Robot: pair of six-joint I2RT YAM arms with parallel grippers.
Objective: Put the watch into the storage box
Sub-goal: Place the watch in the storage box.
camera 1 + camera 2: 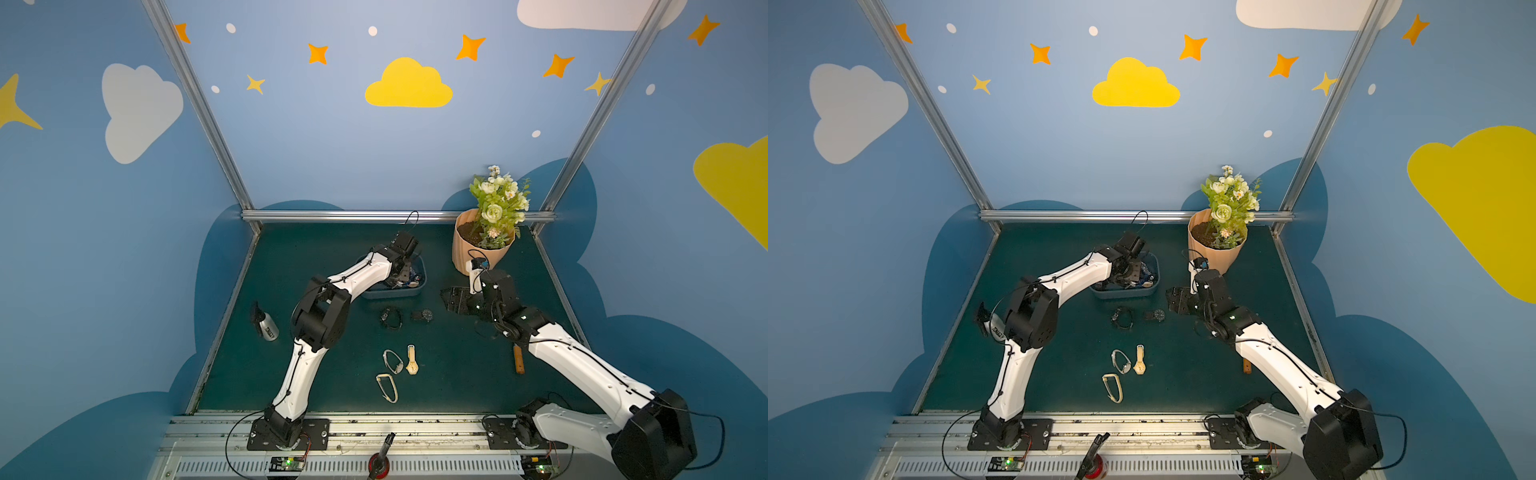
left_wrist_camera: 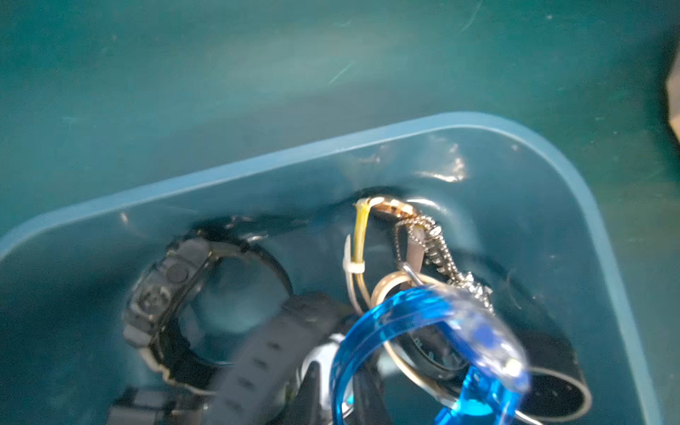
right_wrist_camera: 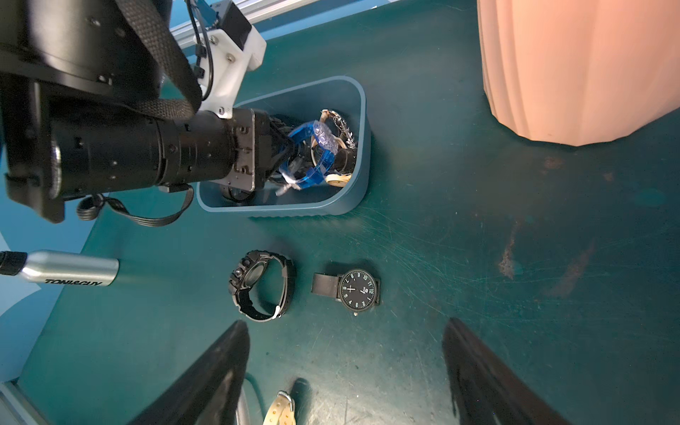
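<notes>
**Operator:** Location of the blue watch?

**Technician:** The blue watch (image 3: 316, 147) is inside the storage box (image 3: 353, 206), upper centre of the right wrist frame. It lies on other watches, at the tips of the left claw (image 3: 285, 151).

**Operator:** Left claw state?

**Technician:** It reaches into the box. Whether it pinches the blue strap or stands clear cannot be told.

**Operator:** Right claw?

**Technician:** The right claw (image 3: 346, 323) is spread wide and empty at the bottom of that frame, over the tabletop (image 3: 478, 239). A black dial watch (image 3: 358, 289) and a black digital watch (image 3: 261, 285) lie just above it, outside the box.
</notes>
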